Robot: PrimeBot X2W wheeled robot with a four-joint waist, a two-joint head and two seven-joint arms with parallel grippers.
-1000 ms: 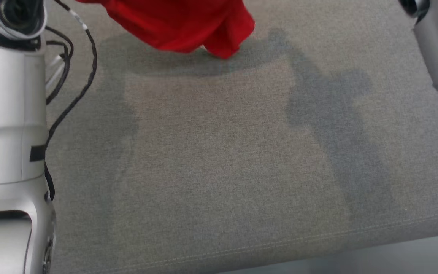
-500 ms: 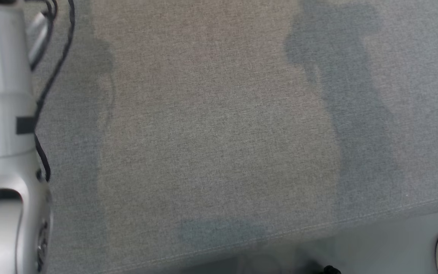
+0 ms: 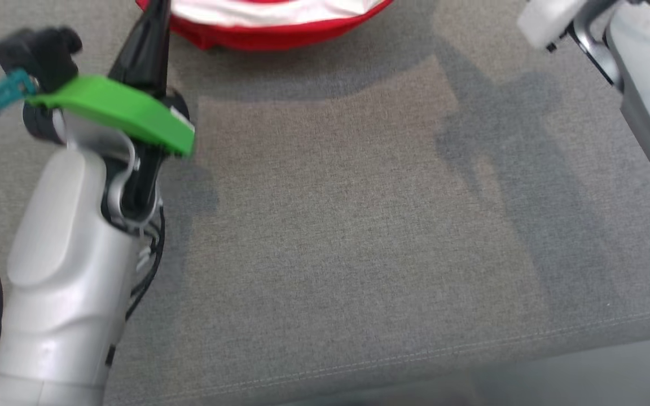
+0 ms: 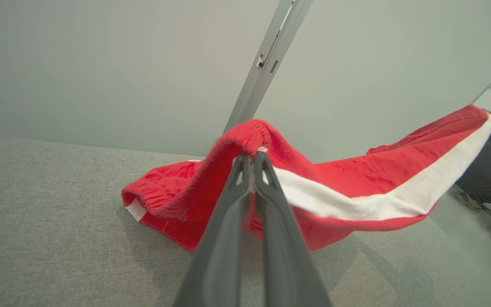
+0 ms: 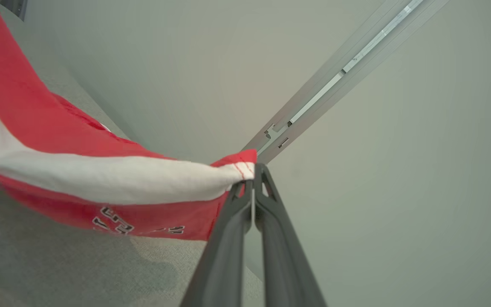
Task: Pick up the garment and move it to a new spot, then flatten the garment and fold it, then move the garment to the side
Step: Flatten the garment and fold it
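currently the left gripper [image 4: 253, 157] and right gripper [image 5: 254, 172] each clamp an end of the red and white garment [image 4: 356, 179], slung above the far part of the grey cushion [image 3: 330, 225]. it looks picked up; flattening, folding and moving aside remain.

Unreadable lettering [image 5: 137, 225] on red garment [image 5: 24, 111]

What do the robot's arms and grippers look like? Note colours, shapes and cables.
The left arm is smooth, rounded and silver-grey, with a bright green plate at the wrist, a teal connector and thin black cables. The left gripper and right gripper have long, tapering dark-grey fingers.
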